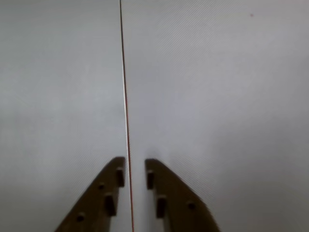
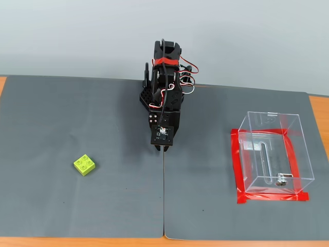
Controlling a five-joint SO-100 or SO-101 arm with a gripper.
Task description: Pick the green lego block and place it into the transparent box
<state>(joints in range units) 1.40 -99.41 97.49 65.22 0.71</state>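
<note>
The green lego block (image 2: 84,164) sits studs-up on the left grey mat (image 2: 77,128) in the fixed view, toward that mat's lower middle, well apart from the arm and nothing touching it. The transparent box (image 2: 275,154) stands on the right mat (image 2: 205,195), near its right edge, with red tape (image 2: 237,170) framing its base and a small metal piece (image 2: 280,180) inside near its front wall. The black arm (image 2: 165,98) is folded at the back of the desk, right over the seam where the two mats meet, and its gripper (image 2: 164,148) points down at that seam, between block and box. From here I cannot tell how the jaws stand.

In the wrist view, the gripper (image 1: 135,165) comes up from the bottom edge, its two brown fingers (image 1: 104,193) set a narrow gap apart, nearly together, with nothing between them. The seam (image 1: 125,87) runs straight up through that gap. Only bare grey mat lies ahead.
</note>
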